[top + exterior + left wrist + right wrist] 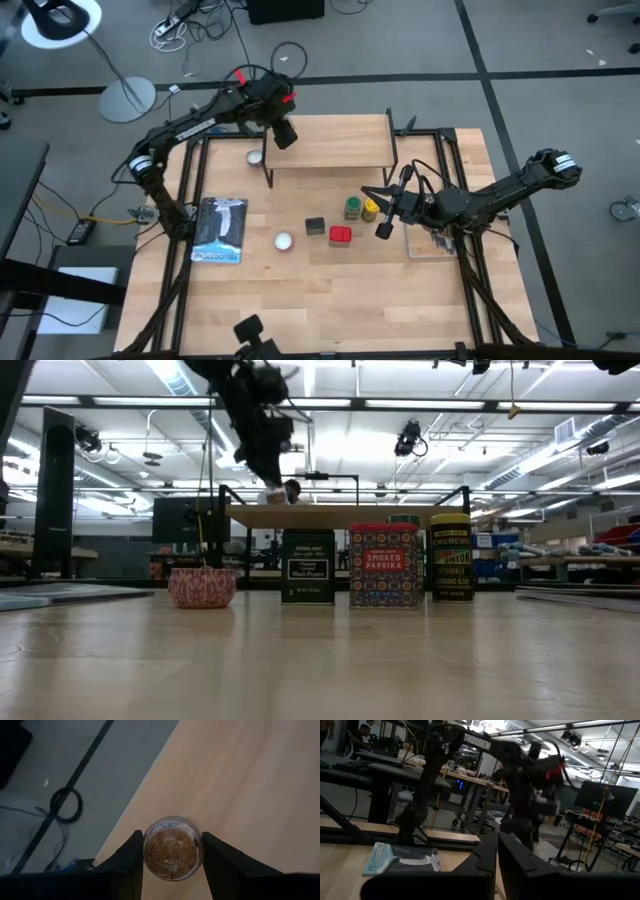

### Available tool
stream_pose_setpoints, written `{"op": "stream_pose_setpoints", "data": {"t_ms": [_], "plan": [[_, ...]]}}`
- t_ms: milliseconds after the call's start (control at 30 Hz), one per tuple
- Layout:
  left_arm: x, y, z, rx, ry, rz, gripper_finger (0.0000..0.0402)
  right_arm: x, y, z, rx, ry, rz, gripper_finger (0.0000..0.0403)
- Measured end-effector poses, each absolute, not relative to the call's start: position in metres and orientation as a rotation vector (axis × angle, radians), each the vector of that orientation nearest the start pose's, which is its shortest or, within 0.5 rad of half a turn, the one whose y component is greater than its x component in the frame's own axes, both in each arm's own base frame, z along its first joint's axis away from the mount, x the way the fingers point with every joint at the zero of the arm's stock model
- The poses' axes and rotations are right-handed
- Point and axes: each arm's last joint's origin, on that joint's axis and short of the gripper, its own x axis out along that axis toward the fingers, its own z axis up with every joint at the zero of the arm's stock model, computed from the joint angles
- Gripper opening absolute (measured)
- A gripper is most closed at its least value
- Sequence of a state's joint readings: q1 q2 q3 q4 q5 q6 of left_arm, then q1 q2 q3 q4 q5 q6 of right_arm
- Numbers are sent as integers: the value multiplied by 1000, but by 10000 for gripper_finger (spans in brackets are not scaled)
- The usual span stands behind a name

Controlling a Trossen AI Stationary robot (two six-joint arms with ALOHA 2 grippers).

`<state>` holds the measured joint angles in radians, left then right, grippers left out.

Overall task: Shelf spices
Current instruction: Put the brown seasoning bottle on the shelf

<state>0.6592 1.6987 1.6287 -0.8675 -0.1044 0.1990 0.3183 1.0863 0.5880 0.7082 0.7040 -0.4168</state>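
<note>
Four spices stand mid-bench before the shelf (328, 141); right gripper (385, 214), fingers together and empty, lies beside them. Low view: black tin (307, 566), "SMOKED PAPRIKA" tin (385, 565). Left wrist: left gripper (171, 854) clasps brownish jar (172, 849) near the shelf's edge.

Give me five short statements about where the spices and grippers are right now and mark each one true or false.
1. The left gripper holds the small brownish jar over the shelf. True.
2. The red tin stands on the shelf. False: it stands on the tabletop.
3. The black tin is beside the red tin. True.
4. The right gripper grips the yellow jar. False: its fingers are shut on nothing.
5. The green-capped jar lies tipped over. False: it is upright.
</note>
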Motion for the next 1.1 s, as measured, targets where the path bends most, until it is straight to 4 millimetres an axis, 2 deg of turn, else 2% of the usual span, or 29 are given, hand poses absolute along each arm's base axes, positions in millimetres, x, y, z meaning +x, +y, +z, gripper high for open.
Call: {"op": "stream_pose_setpoints", "data": {"t_ms": [67, 200, 433, 600, 800, 1100], "plan": [[286, 227, 321, -82, 1020, 612, 154, 223, 54, 292, -307, -102, -416, 18], [293, 234, 321, -64, 1041, 607, 154, 223, 53, 292, -311, -101, -417, 18], [295, 238, 350, -38, 1046, 643, 154, 224, 51, 291, -314, -94, -429, 18], [291, 237, 356, -10, 1085, 675, 154, 224, 51, 290, -317, -89, -425, 18], [287, 239, 348, -27, 1164, 664, 154, 224, 51, 290, -316, -88, -419, 18], [293, 243, 337, -23, 1200, 618, 154, 224, 51, 291, -312, -96, -420, 18]]}}
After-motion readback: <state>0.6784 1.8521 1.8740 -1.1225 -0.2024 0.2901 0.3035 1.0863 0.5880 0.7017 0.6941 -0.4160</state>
